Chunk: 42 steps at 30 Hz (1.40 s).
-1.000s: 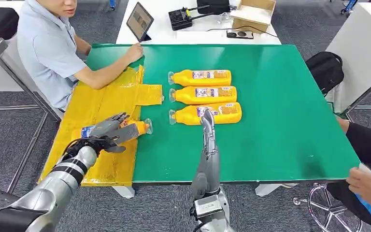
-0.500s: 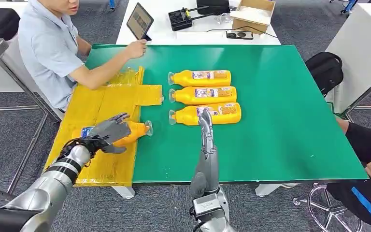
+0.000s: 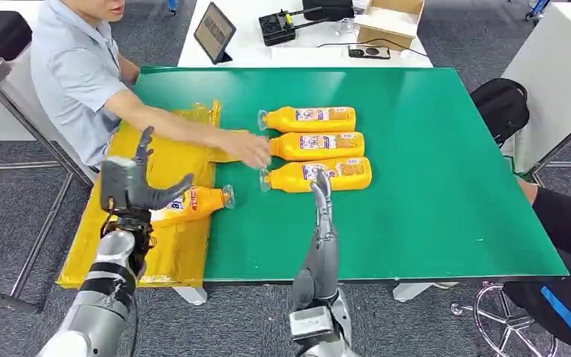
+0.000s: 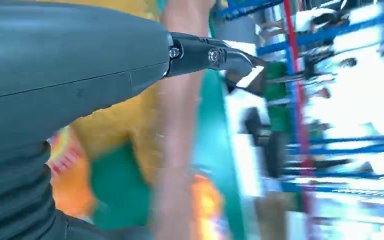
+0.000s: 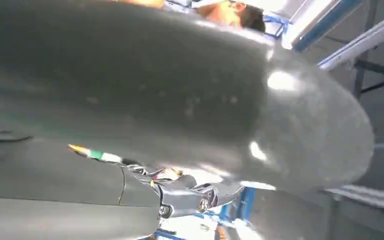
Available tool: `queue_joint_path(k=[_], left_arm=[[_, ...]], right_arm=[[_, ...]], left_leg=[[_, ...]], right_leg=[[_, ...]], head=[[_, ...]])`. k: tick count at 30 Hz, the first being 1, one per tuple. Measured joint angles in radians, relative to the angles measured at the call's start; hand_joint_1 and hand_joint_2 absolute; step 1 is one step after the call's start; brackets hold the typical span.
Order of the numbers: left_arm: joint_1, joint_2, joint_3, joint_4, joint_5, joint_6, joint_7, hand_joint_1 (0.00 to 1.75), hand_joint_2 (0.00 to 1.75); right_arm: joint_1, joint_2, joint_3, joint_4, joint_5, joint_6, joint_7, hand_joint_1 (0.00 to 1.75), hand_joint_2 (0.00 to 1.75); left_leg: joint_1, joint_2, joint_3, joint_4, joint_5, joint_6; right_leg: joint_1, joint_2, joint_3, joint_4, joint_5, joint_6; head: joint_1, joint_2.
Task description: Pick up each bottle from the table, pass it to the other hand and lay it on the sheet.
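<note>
**Left hand lifted and spread above a bottle lying on the yellow sheet**

Head view: the left hand [image 3: 130,186] is standing raised at about 8 o'clock of the picture, palm turned up and away, fingers apart and holding nothing. Just beyond it an orange bottle [image 3: 197,201] is lying on its side on the yellow sheet [image 3: 171,152], its clear cap pointing toward 3 o'clock over the sheet's edge. The right hand [image 3: 320,192] is reaching straight toward 12 o'clock over the green table [image 3: 431,186], edge-on to the camera, fingers extended close together; its tips are overlapping the nearest of three orange bottles in the picture, and I cannot tell whether they are touching it. Those three, the near bottle [image 3: 320,175], the middle bottle [image 3: 316,146] and the far bottle [image 3: 311,119], are lying side by side, caps toward 9 o'clock. A person in a light blue shirt [image 3: 74,74] is sitting at 10 o'clock and stretching an arm across the sheet; the person's hand [image 3: 251,149] is moving by the cap of the middle bottle. A tablet [image 3: 214,33] and a cardboard box [image 3: 390,21] are standing on the white table beyond.

Left wrist view: the grey cover of the left hand [image 4: 70,60] is looming large, a dark finger [image 4: 215,56] extending from it; behind it everything is blurring into yellow, green and orange.

Right wrist view: the right hand [image 5: 155,100] is blocking nearly everything; how its fingers lie cannot be told here.
</note>
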Motion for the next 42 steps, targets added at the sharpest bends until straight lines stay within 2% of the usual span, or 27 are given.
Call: queue_joint_path(k=[6,10,13,16,23,25,29,32,42], left_arm=[[0.213,-0.102,-0.036,-0.314,0.281,0.053,-0.06,0.0,1.75],[0.356,-0.114,-0.098,-0.463,0.378,0.1,-0.085,0.0,1.75],[0.488,-0.113,-0.126,-0.56,0.365,0.164,-0.138,0.0,1.75],[0.558,-0.112,-0.134,-0.603,0.357,0.176,-0.148,0.0,1.75],[0.595,-0.112,-0.148,-0.648,0.353,0.187,-0.148,0.0,1.75],[0.601,-0.112,-0.151,-0.654,0.306,0.236,-0.159,0.0,1.75],[0.642,-0.111,-0.153,-0.679,0.158,0.365,-0.17,0.0,1.75],[0.664,-0.106,-0.173,-0.708,0.066,0.44,-0.172,0.0,1.75],[0.655,-0.101,-0.211,-0.722,0.038,0.444,-0.134,0.0,1.75]], right_arm=[[0.028,-0.004,-0.016,-0.006,0.108,-0.006,0.0,0.0,1.75],[0.047,-0.022,-0.055,0.024,0.217,-0.006,0.0,0.0,1.75],[0.086,-0.049,-0.155,0.057,0.28,0.003,0.0,0.0,1.75],[0.107,-0.066,-0.235,0.065,0.293,0.025,0.0,0.0,1.75],[0.123,-0.07,-0.296,0.076,0.311,0.036,0.0,0.0,1.75],[0.127,-0.07,-0.313,0.077,0.335,0.027,0.015,0.0,1.75],[0.141,-0.093,-0.383,0.079,0.438,0.03,0.118,0.0,1.75],[0.138,-0.117,-0.46,0.099,0.504,0.112,0.178,0.0,1.75],[0.023,-0.172,-0.517,0.249,0.68,0.225,0.384,0.0,1.75]], left_leg=[[0.0,0.001,-0.001,0.0,-0.001,0.0],[0.0,0.001,-0.002,0.0,-0.003,0.001],[0.0,0.001,-0.002,0.0,-0.003,0.001],[0.0,0.001,-0.002,0.0,-0.003,0.001],[0.0,0.001,-0.001,0.0,-0.002,0.001],[0.0,0.001,-0.001,0.0,-0.002,0.001],[-0.001,0.0,-0.002,0.0,-0.002,0.001],[-0.001,0.0,-0.003,0.0,-0.003,0.001],[0.0,0.0,-0.001,0.0,-0.002,0.001]], right_leg=[[0.0,0.0,-0.001,-0.001,-0.001,0.0],[0.0,0.0,-0.001,-0.002,-0.001,0.0],[0.0,0.0,-0.001,-0.002,-0.001,0.0],[0.0,0.0,-0.002,-0.002,-0.001,0.0],[0.0,0.0,-0.001,-0.002,-0.001,0.0],[0.0,0.0,-0.001,-0.002,-0.001,0.0],[0.0,0.0,-0.001,-0.002,-0.001,0.0],[-0.001,0.0,-0.001,-0.002,-0.001,0.0],[0.0,0.0,0.0,-0.002,0.0,0.0]], head=[[0.0,0.0],[0.0,0.0],[0.0,0.0],[0.0,0.0],[0.0,0.0],[0.0,0.0],[0.0,0.0],[0.0,0.0],[0.0,0.0]])
